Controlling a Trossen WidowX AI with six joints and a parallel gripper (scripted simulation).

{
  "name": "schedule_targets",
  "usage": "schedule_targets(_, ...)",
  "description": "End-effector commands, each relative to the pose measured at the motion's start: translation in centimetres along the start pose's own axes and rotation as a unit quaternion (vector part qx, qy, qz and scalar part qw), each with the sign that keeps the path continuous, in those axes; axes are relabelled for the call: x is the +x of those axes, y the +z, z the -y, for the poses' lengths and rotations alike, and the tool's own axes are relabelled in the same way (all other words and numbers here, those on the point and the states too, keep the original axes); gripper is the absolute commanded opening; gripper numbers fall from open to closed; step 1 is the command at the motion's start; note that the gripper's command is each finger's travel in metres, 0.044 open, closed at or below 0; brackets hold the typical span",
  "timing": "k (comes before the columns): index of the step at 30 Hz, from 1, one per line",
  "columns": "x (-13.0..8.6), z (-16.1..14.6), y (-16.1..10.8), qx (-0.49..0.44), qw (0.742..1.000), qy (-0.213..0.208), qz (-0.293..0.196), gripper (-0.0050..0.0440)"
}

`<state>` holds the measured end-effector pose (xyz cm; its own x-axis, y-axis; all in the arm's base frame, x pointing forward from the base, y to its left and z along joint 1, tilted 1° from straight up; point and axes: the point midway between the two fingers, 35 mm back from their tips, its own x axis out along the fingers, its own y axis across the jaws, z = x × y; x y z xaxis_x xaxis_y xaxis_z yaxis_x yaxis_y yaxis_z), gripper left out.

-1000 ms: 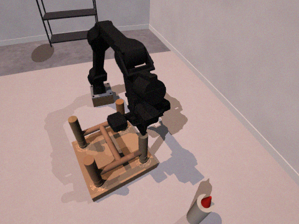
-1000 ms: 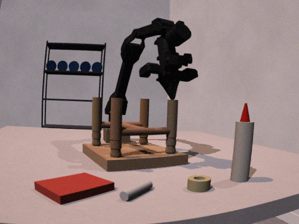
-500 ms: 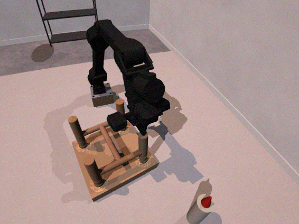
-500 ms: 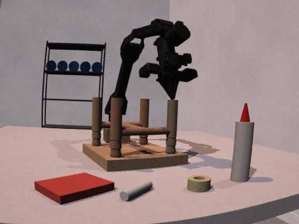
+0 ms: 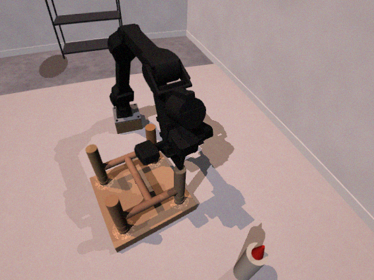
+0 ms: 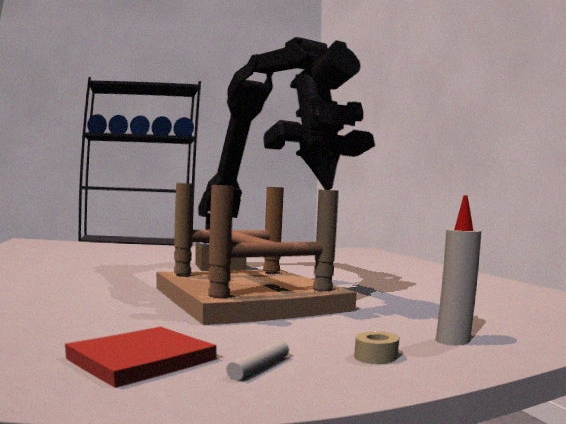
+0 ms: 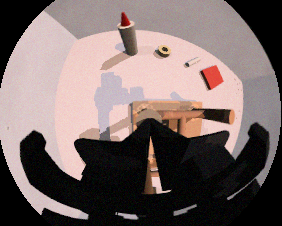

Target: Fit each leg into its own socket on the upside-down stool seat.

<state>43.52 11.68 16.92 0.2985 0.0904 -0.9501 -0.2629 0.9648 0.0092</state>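
Note:
The stool stands upside down with its square wooden seat point(image 5: 145, 205) flat on the table. Four brown legs stand upright at its corners: far left point(image 5: 96, 164), near left point(image 5: 116, 214), far right point(image 5: 150, 133) and near right point(image 5: 180, 185). Crossbars point(image 5: 139, 181) join them. My gripper point(image 5: 179, 166) is shut and empty, pointing straight down, with its closed fingertips on or just above the top of the near right leg point(image 6: 326, 237). It also shows in the exterior view point(image 6: 327, 184). In the wrist view the shut fingers point(image 7: 155, 136) cover that leg.
A grey post with a red cone point(image 6: 459, 280) stands to the right of the stool. A tan ring point(image 6: 377, 346), a grey rod point(image 6: 257, 361) and a red slab point(image 6: 140, 354) lie in front. A black shelf rack point(image 6: 137, 160) stands behind. The arm's base point(image 5: 127, 119) is just behind the seat.

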Motion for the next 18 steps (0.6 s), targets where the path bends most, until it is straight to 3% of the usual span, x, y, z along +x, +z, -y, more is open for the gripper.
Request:
schedule_targets(1, 1.3, 0.1, -0.5, 0.001, 1.000, -0.002, -0.019, 0.0000)
schedule_targets(18, -1.0, 0.1, 0.4, 0.000, 1.000, -0.002, -0.010, 0.0000)
